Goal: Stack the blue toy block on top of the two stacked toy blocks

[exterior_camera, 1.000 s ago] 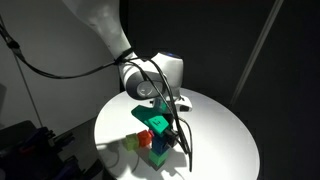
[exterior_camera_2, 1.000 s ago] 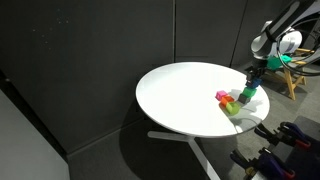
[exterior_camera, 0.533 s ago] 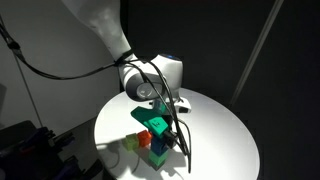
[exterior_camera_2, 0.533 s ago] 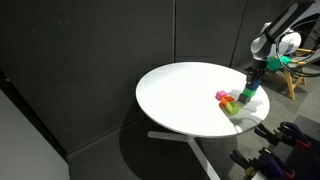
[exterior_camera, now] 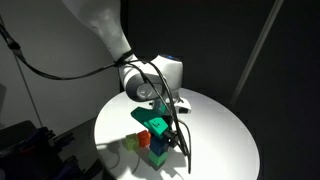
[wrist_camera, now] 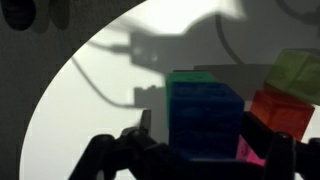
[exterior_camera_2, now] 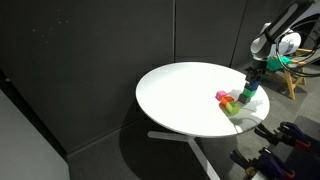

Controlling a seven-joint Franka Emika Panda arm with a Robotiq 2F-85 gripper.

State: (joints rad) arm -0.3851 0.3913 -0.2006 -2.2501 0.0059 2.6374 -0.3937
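Observation:
In the wrist view the blue toy block (wrist_camera: pixel 205 118) fills the middle, sitting on the green top block (wrist_camera: pixel 192 77) of the two stacked toy blocks. My gripper (wrist_camera: pixel 204 121) straddles the blue block. The left finger (wrist_camera: pixel 145 118) stands a little off its side, and the right finger (wrist_camera: pixel 262 125) is close against the other side. The jaws look open around it. In an exterior view the column (exterior_camera_2: pixel 247 96) stands near the table's edge under the gripper (exterior_camera_2: pixel 252 76). In an exterior view the stack (exterior_camera: pixel 159 148) is partly hidden by the fingers and cable.
A yellow-green cube (wrist_camera: pixel 296 70), an orange-red cube (wrist_camera: pixel 283 112) and a pink piece (wrist_camera: pixel 246 150) lie right beside the stack. The round white table (exterior_camera_2: pixel 185 95) ends just past the blocks. A black cable (exterior_camera: pixel 183 135) hangs beside the gripper.

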